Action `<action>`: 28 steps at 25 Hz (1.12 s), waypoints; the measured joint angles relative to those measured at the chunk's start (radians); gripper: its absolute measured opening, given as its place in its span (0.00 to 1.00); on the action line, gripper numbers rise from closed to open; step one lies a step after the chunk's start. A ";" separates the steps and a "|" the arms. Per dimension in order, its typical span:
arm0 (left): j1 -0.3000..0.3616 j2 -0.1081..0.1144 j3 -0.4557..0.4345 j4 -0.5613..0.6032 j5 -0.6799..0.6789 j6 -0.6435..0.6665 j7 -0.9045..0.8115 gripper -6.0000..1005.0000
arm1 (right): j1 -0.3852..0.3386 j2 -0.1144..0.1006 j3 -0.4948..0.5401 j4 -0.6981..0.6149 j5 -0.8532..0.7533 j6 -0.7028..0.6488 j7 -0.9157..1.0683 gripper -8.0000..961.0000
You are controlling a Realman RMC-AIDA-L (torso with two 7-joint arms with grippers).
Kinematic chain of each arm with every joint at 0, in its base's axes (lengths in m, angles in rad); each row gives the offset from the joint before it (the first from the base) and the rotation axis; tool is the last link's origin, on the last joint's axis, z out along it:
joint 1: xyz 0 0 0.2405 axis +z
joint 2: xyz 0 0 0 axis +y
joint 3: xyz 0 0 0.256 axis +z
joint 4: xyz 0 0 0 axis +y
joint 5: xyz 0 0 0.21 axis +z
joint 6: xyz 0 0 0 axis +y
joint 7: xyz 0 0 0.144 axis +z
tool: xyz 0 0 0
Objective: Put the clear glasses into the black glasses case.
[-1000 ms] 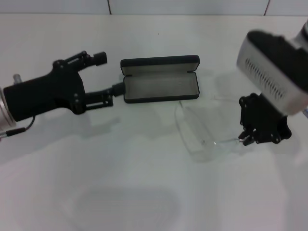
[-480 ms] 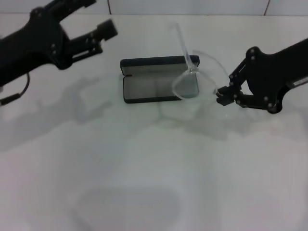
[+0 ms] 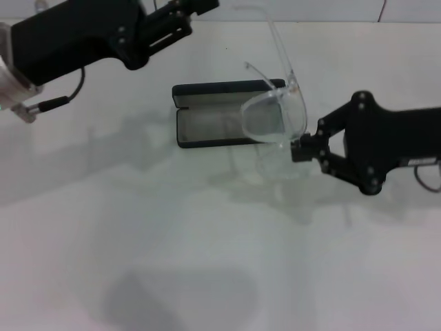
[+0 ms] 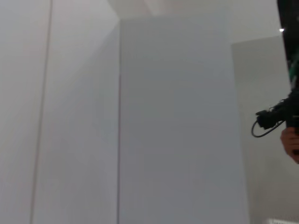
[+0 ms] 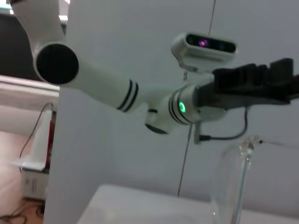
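White table [image 3: 207, 241], pale tiled wall [image 3: 275, 8]

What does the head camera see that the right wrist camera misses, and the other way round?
Only the head view shows the open case on the table, and the right claw pinching the glasses at one end, holding them tilted above the case's right part. Only the right wrist view shows the left arm's white links, a green light, and a camera mounted above. Both show the glasses and the left claw, raised at the table's far side.
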 joint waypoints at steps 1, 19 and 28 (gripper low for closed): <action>0.000 0.000 0.000 0.000 0.000 0.000 0.000 0.65 | -0.001 0.001 -0.005 0.033 0.013 -0.003 -0.036 0.05; -0.045 0.001 0.098 -0.125 0.036 -0.007 -0.083 0.06 | 0.003 0.004 -0.166 0.145 0.147 0.023 -0.243 0.05; -0.061 0.005 0.098 -0.119 0.144 -0.010 -0.265 0.06 | 0.009 0.004 -0.175 0.123 0.181 0.030 -0.244 0.05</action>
